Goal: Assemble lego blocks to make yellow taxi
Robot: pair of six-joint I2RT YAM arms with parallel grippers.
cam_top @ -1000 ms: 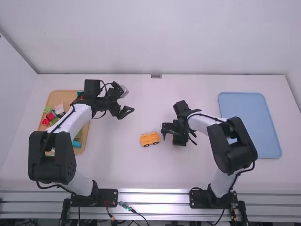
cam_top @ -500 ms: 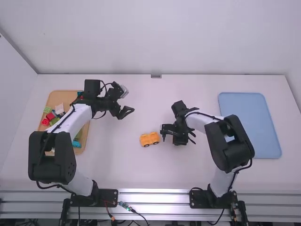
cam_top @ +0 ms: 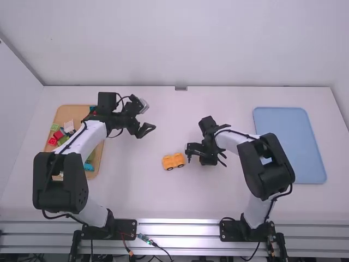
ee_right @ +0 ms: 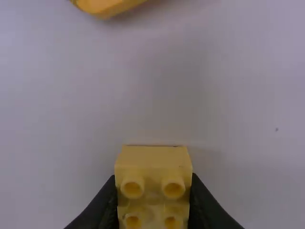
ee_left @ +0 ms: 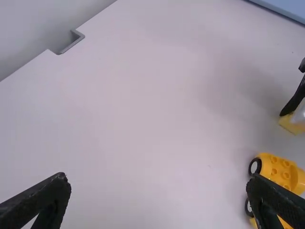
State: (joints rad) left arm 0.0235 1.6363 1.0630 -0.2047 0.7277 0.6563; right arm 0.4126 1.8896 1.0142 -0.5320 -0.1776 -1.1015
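Starting at the left, a wooden tray (cam_top: 61,113) of loose blocks sits beneath the left arm (cam_top: 82,139), likely as the parts store; the arm covers much of it, so what lies underneath is hard to count. The left gripper (ee_left: 158,176) hangs to the right of the tray, over the far part of the table (cam_top: 125,185), its fingers spread wide with nothing between them, presumably to leave the work to the other arm. Near the middle stands the yellow car base (cam_top: 173,161), wheels on its near side, probably set there because both arms can reach it; in the left wrist view a finger hides part of it, and the right wrist view's edge crops it. Just right of it, the right gripper (ee_right: 153,175) has its fingers clamped on opposite sides of a yellow block (ee_right: 153,162). Its studs face the wrist camera, a hold that seems meant to leave the underside free for pressing onto the base. That underside is out of sight, and whether the block touches the table I cannot tell. Farther right lies a blue tray (cam_top: 289,147), perhaps meant for the finished taxi.
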